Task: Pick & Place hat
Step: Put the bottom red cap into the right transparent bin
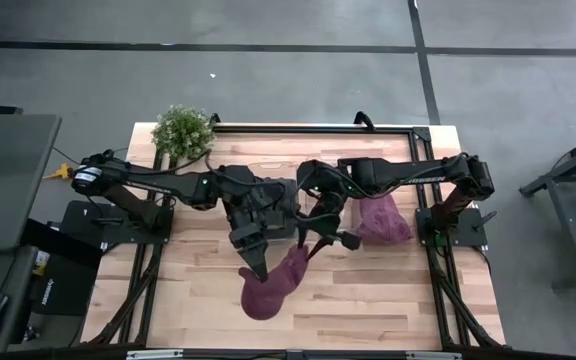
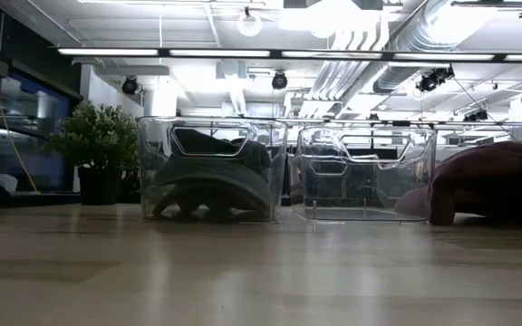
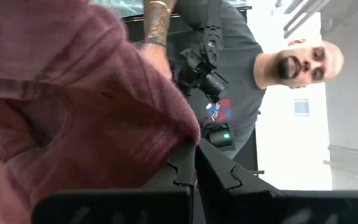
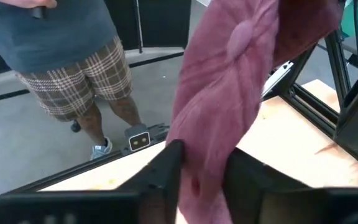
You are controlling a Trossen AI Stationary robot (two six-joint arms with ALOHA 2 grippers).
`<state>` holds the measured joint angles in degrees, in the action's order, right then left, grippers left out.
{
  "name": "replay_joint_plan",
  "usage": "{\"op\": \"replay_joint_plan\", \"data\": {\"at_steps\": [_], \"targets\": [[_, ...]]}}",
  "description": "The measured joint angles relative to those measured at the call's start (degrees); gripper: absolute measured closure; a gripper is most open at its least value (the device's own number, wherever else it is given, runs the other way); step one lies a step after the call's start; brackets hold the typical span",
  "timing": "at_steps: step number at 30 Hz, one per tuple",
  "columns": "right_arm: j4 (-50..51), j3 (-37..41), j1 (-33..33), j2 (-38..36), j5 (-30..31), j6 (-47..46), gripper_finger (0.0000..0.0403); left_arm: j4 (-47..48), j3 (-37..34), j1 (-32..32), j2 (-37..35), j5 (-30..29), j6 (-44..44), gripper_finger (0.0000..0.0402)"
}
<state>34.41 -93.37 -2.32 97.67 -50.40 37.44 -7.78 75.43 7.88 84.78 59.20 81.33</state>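
Observation:
A maroon hat (image 1: 271, 285) hangs in the air over the table's near middle, held by my left gripper alone. My left gripper (image 1: 260, 266) is shut on its left end, and my right gripper (image 1: 311, 250) is closing on its right end. In the right wrist view the hat's (image 4: 229, 81) crown button shows above my fingers. A second maroon hat (image 1: 383, 220) lies on the table at the right, also seen in the low view (image 2: 497, 181). A dark hat (image 2: 211, 177) sits inside the left clear bin (image 2: 152, 163). My left gripper pinches an edge of the maroon hat (image 3: 185, 134) between its two shut fingertips (image 3: 182, 168). The cloth spreads away from the tips, clear of the table. My right gripper is closing on a bunched fold of the hat (image 4: 204, 165) between its two fingers (image 4: 166, 165), which lie across it. The crown rises past the fingers, clear of the table.
Two clear bins stand side by side at the table's far side, the right one (image 2: 365, 172) with no hat showing in it. A potted plant (image 1: 183, 130) stands at the far left corner. A person (image 3: 229, 74) stands just beyond the table's edge.

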Motion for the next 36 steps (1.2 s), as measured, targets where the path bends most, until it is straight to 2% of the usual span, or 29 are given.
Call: {"op": "replay_joint_plan", "data": {"at_steps": [6,13,21,25,33,36], "targets": [[2.35,0.01,-1.5,-0.01,-0.6,0.08,0.0391,-0.19,0.05,-0.02,-0.12,-1.25,-1.38,0.0402],[4.63,0.01,-3.29,-0.27,5.88,-2.97,0.04,0.19,0.05,0.0,-0.12,-2.96,-1.45,0.0402],[5.22,0.01,-3.35,-1.38,6.89,-7.23,0.0401,0.73,0.05,0.0,-0.12,-5.33,-1.46,0.0386],[5.21,0.01,-3.35,-1.73,7.4,-8.81,0.0402,1.19,0.05,-0.02,-0.12,-5.01,-0.02,0.0345],[5.7,0.01,-3.35,-1.73,9.07,-10.02,0.0402,1.91,0.05,-0.04,-0.12,-4.76,-0.01,0.0224],[6.09,0.01,-3.35,-1.73,10.52,-10.45,0.0403,1.96,0.05,-0.04,-0.12,-4.92,-0.03,0.0201]]}}
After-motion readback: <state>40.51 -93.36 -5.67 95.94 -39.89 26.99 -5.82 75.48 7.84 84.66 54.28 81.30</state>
